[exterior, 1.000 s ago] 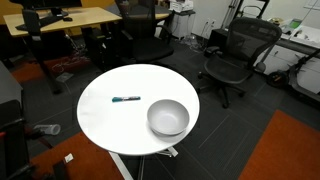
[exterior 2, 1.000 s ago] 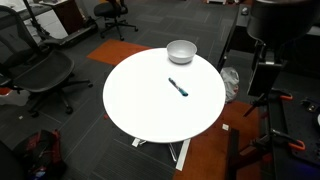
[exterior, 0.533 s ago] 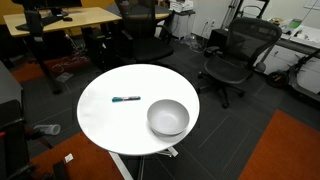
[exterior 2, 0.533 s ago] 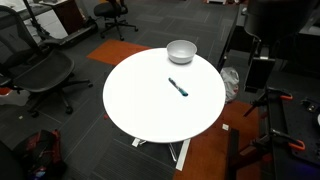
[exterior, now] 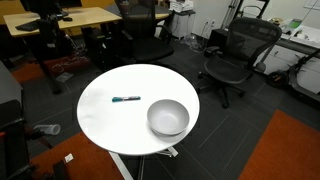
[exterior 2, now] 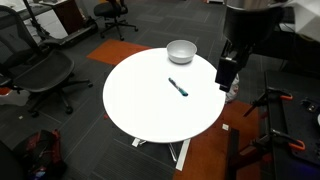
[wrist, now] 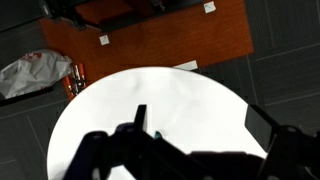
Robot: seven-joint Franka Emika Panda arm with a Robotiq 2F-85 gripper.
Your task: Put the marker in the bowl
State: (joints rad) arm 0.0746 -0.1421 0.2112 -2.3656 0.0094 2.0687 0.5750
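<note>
The marker point(exterior: 126, 99), a thin dark pen with a teal end, lies flat on the round white table point(exterior: 105, 120). It also shows in an exterior view point(exterior 2: 179, 88). The light grey bowl point(exterior: 168, 118) stands empty on the same table, a short way from the marker, and sits at the far edge in an exterior view point(exterior 2: 181, 50). My gripper point(exterior 2: 225, 76) hangs beside the table's edge, above table height and apart from both. In the wrist view its jaws point(wrist: 200, 125) are spread wide and empty over the table point(wrist: 190, 95). Only a teal tip of the marker point(wrist: 157, 134) shows there.
Black office chairs point(exterior: 228, 58) point(exterior 2: 35, 70) and wooden desks point(exterior: 70, 18) ring the table. The orange-brown carpet point(wrist: 160, 40) and a crumpled plastic bag point(wrist: 35, 72) lie on the floor near the table's base. The robot stand point(exterior 2: 265, 120) is beside the table.
The arm has shifted slightly towards the table, the gripper already near the table's edge. The marker and bowl have not moved.
</note>
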